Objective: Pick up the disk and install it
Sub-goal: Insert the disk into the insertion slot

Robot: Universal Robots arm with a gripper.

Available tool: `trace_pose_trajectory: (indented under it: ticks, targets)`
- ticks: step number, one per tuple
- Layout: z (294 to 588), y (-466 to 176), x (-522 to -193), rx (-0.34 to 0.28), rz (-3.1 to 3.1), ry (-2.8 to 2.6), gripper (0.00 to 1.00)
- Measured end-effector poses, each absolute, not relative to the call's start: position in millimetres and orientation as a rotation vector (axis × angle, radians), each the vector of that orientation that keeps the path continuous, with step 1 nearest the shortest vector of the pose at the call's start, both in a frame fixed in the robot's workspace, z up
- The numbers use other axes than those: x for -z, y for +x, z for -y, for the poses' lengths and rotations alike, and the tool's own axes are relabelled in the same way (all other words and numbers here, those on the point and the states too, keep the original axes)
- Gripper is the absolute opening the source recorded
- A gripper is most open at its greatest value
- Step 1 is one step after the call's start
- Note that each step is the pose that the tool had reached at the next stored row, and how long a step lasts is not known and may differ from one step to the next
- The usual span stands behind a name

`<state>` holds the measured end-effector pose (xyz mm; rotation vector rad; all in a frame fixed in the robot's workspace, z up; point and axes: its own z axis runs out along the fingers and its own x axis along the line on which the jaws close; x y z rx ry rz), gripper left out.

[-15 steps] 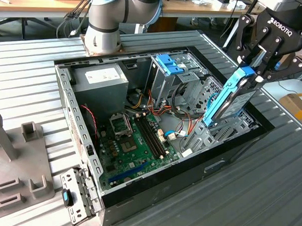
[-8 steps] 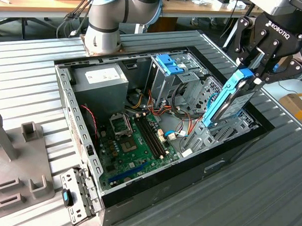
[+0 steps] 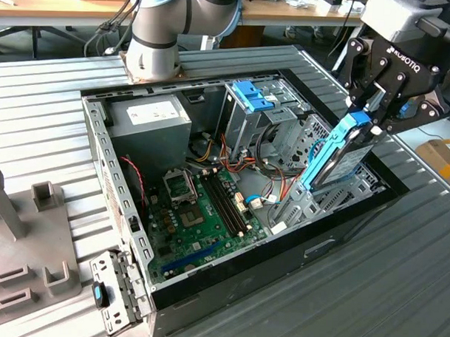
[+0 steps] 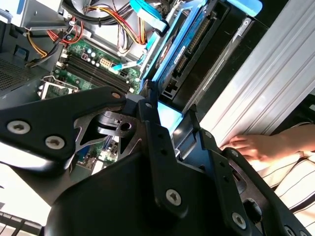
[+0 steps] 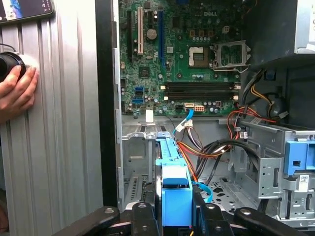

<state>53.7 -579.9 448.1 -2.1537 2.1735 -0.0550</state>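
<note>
The black metal gripper (image 3: pixel 363 120) pinches the top end of the disk (image 3: pixel 335 154), a flat grey slab edged in glossy blue plastic. The disk is tilted, with its lower end in the perforated steel bay at the exterior view's right of the open computer case (image 3: pixel 100 157). The first wrist view adds a person's hand (image 5: pixel 17 93) lying on the ribbed metal table (image 5: pixel 64 147).

In the exterior view, the claw (image 3: pixel 369 118) covers the top end of the disk (image 3: pixel 336 154). The disk's bottom end is hidden down inside the computer case (image 3: pixel 318 242). The arm (image 3: pixel 163 26) runs off the picture's edge. In the first wrist view, a person's hand (image 5: pixel 17 91) is cut off by the edge.
</note>
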Motion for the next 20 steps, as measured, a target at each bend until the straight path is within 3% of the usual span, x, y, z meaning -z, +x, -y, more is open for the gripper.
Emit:
trace_pose_trajectory:
  ticks: [20]
  targets:
    - [580.0, 53.7, -414.3, 0.055, -2.174, -2.153, 0.37]
